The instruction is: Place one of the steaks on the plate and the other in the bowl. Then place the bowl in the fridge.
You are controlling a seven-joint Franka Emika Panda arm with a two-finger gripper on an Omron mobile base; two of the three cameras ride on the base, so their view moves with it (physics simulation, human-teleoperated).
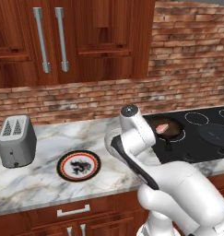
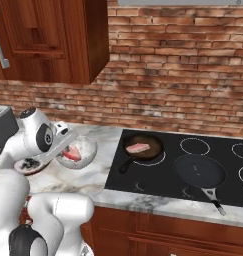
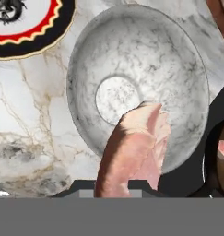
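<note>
My gripper (image 2: 68,148) is shut on one pink steak (image 3: 132,152), which hangs from the fingers just above the whitish speckled bowl (image 3: 132,50). The bowl (image 2: 90,148) stands on the marble counter left of the stove, and no meat lies on its floor. The other steak (image 2: 138,148) lies in a small black frying pan (image 2: 152,150) on the cooktop and also shows as the steak (image 1: 162,127) behind my arm. The plate (image 1: 79,165) with a dragon motif and red ring lies bare on the counter, left of the bowl; the plate (image 3: 30,27) sits at the hand view's top left.
A grey toaster (image 1: 16,140) stands at the counter's left. A second, larger black pan (image 2: 200,172) sits on the black cooktop (image 2: 228,150), handle toward the front edge. Wooden cabinets hang above, and a brick wall runs behind.
</note>
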